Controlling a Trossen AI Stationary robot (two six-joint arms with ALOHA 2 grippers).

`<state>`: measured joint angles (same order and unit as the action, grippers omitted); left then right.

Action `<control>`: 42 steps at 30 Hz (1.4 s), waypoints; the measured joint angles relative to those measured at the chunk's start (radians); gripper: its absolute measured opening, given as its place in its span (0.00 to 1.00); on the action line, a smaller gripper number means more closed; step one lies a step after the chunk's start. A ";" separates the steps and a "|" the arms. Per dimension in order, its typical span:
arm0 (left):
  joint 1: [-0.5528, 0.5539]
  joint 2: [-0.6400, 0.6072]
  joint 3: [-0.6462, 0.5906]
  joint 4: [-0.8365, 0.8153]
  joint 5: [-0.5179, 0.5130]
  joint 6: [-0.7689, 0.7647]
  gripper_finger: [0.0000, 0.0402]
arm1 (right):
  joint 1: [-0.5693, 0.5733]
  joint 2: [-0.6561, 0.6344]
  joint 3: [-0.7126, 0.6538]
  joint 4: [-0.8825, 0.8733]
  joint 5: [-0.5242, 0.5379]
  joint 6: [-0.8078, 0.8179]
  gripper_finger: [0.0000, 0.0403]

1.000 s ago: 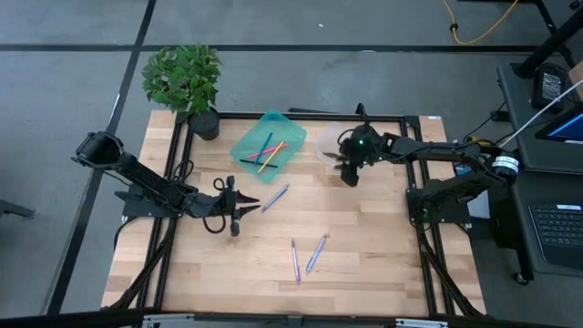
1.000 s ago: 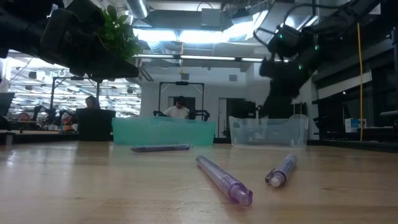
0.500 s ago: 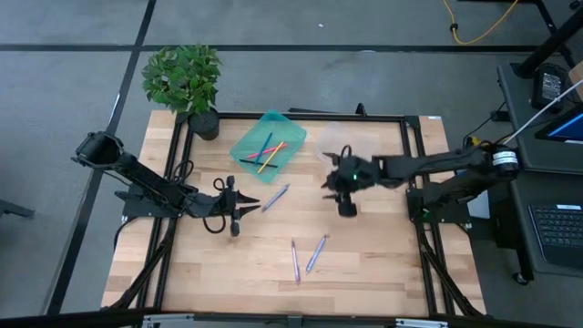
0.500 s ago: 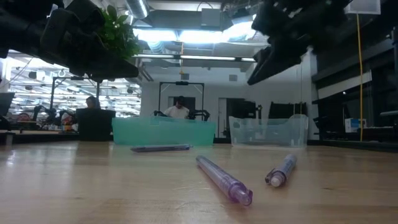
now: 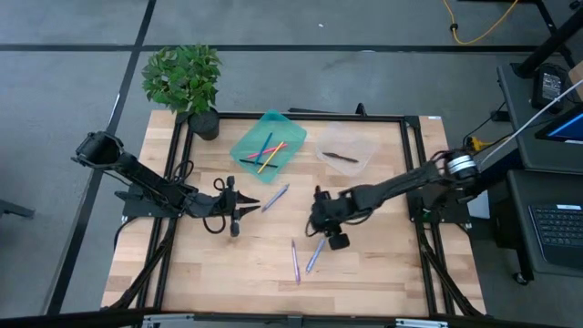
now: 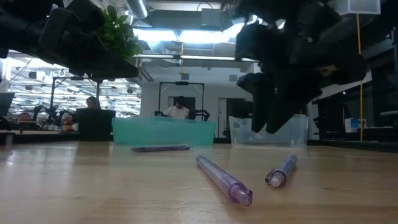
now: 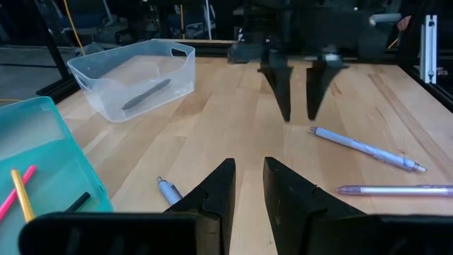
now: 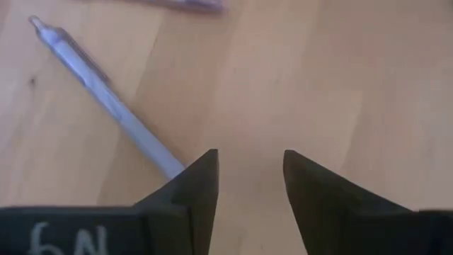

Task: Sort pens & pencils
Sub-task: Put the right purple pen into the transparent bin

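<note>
Three lavender pens lie flat on the wooden table: one (image 5: 275, 197) near my left gripper and two (image 5: 294, 260) (image 5: 316, 253) toward the near edge. Pink, yellow and blue pens lie in the teal tray (image 5: 284, 128). A dark pen (image 5: 342, 158) lies in the clear tray (image 5: 363, 146). My right gripper (image 5: 317, 217) hangs open, fingers pointing down, just above the table beside the lavender pen (image 8: 106, 99); nothing is between its fingers. My left gripper (image 5: 244, 208) stays open and empty at the left, facing the right gripper (image 7: 299, 99).
A potted plant (image 5: 187, 82) stands at the table's far left corner. A black frame (image 5: 414, 182) runs round the table top. Bare wood lies between the two grippers and along the near edge. A person (image 6: 180, 109) sits in the room behind.
My right gripper has swung from over the clear tray toward the table's near edge and left, sinking a little and rolling about its own line. It now hangs by the two near lavender pens. The dark pen shows uncovered in the clear tray.
</note>
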<state>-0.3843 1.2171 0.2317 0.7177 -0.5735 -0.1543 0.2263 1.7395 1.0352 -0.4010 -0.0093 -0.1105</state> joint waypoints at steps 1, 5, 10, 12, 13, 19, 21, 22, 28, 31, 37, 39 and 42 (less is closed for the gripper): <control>0.000 0.000 0.000 -0.002 0.000 0.000 0.17 | 0.006 0.025 0.035 -0.031 0.001 -0.009 0.40; 0.000 0.000 0.000 -0.016 0.000 -0.001 0.17 | 0.031 0.100 0.159 -0.132 0.000 -0.052 0.40; 0.000 0.000 0.000 -0.057 0.001 -0.036 0.17 | 0.068 0.161 0.246 -0.199 0.001 -0.060 0.40; 0.000 0.000 0.000 -0.063 0.012 -0.049 0.17 | 0.088 0.182 0.256 -0.220 0.003 -0.078 0.40; -0.001 0.000 0.000 -0.067 0.017 -0.052 0.17 | 0.099 0.195 0.260 -0.227 0.007 -0.080 0.40; -0.003 0.000 0.000 -0.082 0.019 -0.056 0.17 | 0.150 0.227 0.263 -0.225 0.008 -0.049 0.40; -0.003 0.000 0.000 -0.082 0.019 -0.056 0.17 | 0.163 0.228 0.263 -0.223 0.009 -0.029 0.40; -0.003 0.000 0.000 -0.081 0.019 -0.056 0.17 | 0.167 0.228 0.263 -0.221 0.010 -0.028 0.40; -0.003 0.000 0.000 -0.081 0.019 -0.057 0.17 | 0.177 0.252 0.264 -0.199 0.022 -0.030 0.40; -0.003 0.000 0.000 -0.081 0.019 -0.057 0.17 | 0.177 0.282 0.269 -0.202 0.030 -0.030 0.40; -0.003 0.000 0.000 -0.081 0.019 -0.057 0.17 | 0.176 0.326 0.273 -0.212 0.027 -0.031 0.39; -0.003 0.000 0.000 -0.081 0.018 -0.057 0.17 | 0.176 0.327 0.273 -0.211 0.027 -0.030 0.35; -0.003 0.000 0.000 -0.081 0.018 -0.057 0.17 | 0.171 0.326 0.272 -0.210 0.020 -0.031 0.24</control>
<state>-0.3874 1.2175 0.2321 0.6369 -0.5552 -0.2111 0.3973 2.0659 1.3071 -0.6112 0.0104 -0.1410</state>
